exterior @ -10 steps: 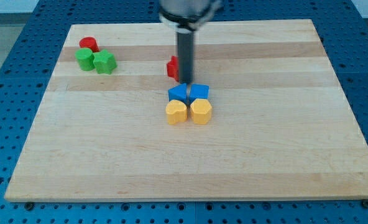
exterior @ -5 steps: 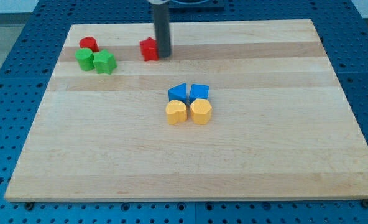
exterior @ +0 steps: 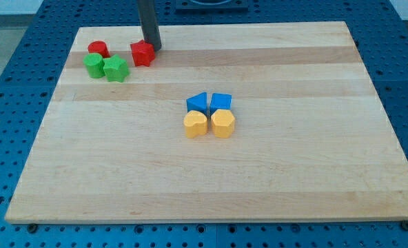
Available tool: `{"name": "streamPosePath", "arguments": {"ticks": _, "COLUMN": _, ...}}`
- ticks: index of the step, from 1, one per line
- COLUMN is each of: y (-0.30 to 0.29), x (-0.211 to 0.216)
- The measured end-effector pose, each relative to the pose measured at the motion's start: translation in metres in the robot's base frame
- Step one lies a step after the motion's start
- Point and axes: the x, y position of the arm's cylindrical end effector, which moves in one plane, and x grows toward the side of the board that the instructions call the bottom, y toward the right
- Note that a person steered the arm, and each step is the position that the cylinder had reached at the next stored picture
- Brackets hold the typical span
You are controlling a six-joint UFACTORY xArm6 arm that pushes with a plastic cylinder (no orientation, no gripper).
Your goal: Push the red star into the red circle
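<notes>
Red star (exterior: 142, 53): near, right of red circle (exterior: 98, 49), not touching. Light, rigid, prone to rotate; push on right face, centred. My tip (exterior: 153, 48) touching that face. No claw fitted; state not applicable.

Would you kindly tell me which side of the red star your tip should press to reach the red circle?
Its right face, pushing toward the view's left. The red circle lies left of the red star, and my tip already sits at the star's upper right; the green blocks sit just below the path.
</notes>
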Motion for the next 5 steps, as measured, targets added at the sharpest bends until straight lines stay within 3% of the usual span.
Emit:
{"name": "streamPosePath", "arguments": {"ticks": 2, "y": 0.059, "x": 0.014}}
{"name": "streamPosePath", "arguments": {"ticks": 5, "y": -0.014, "x": 0.031}}
